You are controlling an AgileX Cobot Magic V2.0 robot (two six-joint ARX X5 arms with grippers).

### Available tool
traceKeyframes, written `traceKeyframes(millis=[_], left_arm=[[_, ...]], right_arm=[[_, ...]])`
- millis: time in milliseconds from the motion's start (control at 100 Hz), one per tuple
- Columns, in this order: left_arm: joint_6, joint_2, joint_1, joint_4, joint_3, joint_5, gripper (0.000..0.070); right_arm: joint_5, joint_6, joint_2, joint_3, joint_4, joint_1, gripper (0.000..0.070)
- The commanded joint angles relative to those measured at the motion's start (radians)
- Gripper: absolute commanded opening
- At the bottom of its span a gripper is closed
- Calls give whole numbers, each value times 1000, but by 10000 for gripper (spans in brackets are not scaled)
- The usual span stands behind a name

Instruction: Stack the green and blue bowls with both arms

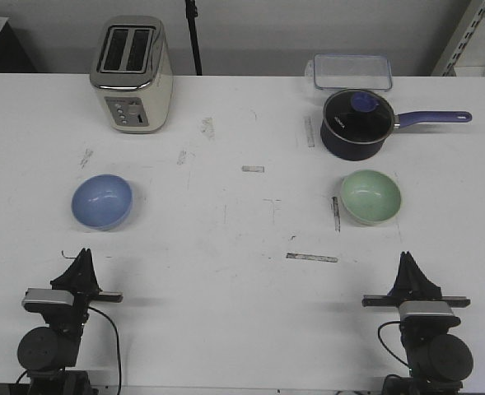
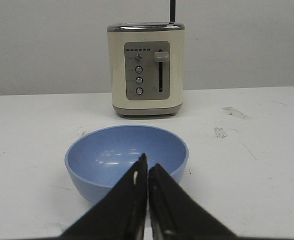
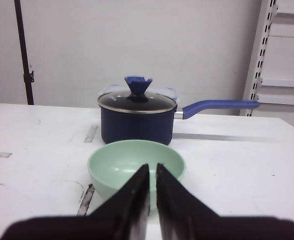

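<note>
front view shows you both hands narrow: left hand point(image 1: 81, 257) in front of the glossy periwinkle blue bowl point(image 1: 101, 201), right hand point(image 1: 408, 262) in front of the pale mint green bowl point(image 1: 371, 196).

Periwinkle blue bowl point(image 1: 101, 200), mint green bowl point(image 1: 371, 196), cream toaster point(image 1: 132, 74), navy saucepan point(image 1: 356, 124) with seemingly purple handle.

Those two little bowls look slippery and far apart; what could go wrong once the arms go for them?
Glossy rims: the blue bowl and green bowl are smooth and round, so either might slip or tip when pinched.

Shut grippers: the left gripper and right gripper look closed; unless they open first, they would shove the bowls.

Close neighbour: the saucepan stands just behind the green bowl, so a nudge could knock the bowl against it.
</note>
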Motion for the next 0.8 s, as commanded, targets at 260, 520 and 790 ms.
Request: traceKeyframes(millis=[260,520,790], left_arm=[[8,-2,2,12,-22,-2,2],[8,-2,2,12,-22,-2,2],[8,-2,2,12,-22,-2,2]], right_arm=[[0,-42,351,255,-132,0,14],[0,-34,716,481,-206,0,14],[-2,113,1040,750,-318,0,14]])
